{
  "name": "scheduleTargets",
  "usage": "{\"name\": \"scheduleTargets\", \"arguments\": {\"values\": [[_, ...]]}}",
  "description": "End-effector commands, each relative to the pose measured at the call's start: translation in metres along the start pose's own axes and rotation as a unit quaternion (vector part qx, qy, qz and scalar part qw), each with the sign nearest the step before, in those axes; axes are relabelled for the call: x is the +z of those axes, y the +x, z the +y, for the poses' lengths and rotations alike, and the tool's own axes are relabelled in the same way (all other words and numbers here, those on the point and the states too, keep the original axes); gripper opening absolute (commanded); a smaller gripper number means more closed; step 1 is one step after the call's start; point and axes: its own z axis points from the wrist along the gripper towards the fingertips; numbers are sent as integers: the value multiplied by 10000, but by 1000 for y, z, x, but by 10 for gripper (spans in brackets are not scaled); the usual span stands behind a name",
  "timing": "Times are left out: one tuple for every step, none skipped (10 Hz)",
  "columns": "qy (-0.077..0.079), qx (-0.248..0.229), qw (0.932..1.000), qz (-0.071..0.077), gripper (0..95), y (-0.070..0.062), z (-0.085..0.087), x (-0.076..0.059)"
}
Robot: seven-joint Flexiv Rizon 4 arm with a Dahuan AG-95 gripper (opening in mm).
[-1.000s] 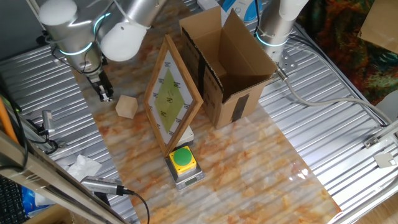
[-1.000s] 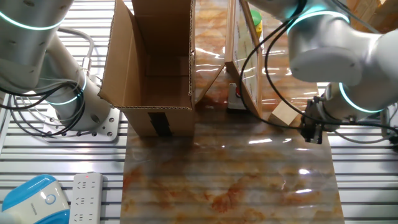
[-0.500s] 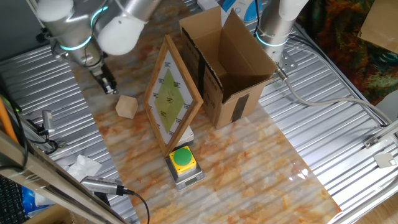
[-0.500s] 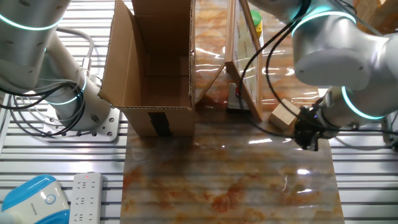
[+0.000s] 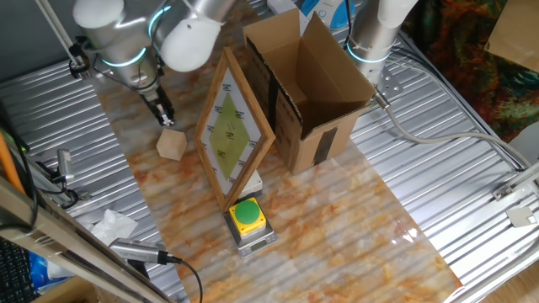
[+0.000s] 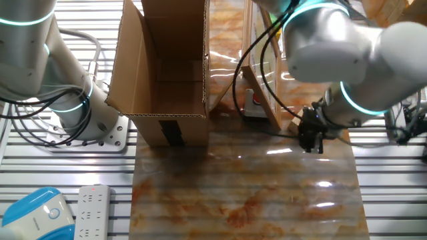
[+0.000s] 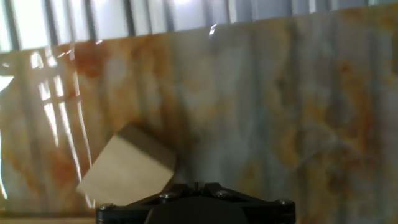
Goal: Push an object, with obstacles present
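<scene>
The object, a small light-tan wooden cube point(image 5: 171, 144), rests on the marbled mat left of the framed board. In the hand view the cube point(image 7: 127, 171) lies low and left, just ahead of the fingers. My gripper point(image 5: 166, 118) hangs just beyond the cube's far side, a small gap apart, shut with nothing in it. In the hand view the gripper point(image 7: 196, 185) shows both jaws pressed together. In the other fixed view the gripper point(image 6: 311, 142) points down at the mat and hides part of the cube. The obstacles are a cardboard box point(image 5: 307, 84), a white board point(image 5: 234, 130) and a yellow button point(image 5: 248, 216).
A second arm's base point(image 5: 370, 38) stands behind the box. Crumpled white paper point(image 5: 114, 225) and a cabled tool point(image 5: 139, 251) lie on the ribbed metal at the front left. A power strip point(image 6: 92, 212) lies near the mat's other end.
My gripper has swung from the cube's left side round to its far side, nearer the board. The cube has not moved.
</scene>
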Motion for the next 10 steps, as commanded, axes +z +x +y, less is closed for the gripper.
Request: {"name": "scheduleTargets", "arguments": {"values": [[344, -727, 9967, 98, 0, 6, 14, 0], [416, -966, 9944, 110, 0, 10, 22, 2], [471, -1161, 9921, 95, 0, 13, 26, 5], [479, -1338, 9898, 83, 0, 16, 28, 8], [532, -1522, 9869, 92, 0, 19, 29, 10], [616, -1737, 9828, 77, 0, 21, 29, 12], [676, -1866, 9801, 43, 0, 22, 29, 12], [710, -1945, 9783, 17, 0, 23, 29, 13], [746, -1980, 9774, 15, 0, 23, 29, 13], [816, -2000, 9764, 23, 0, 23, 29, 13]]}}
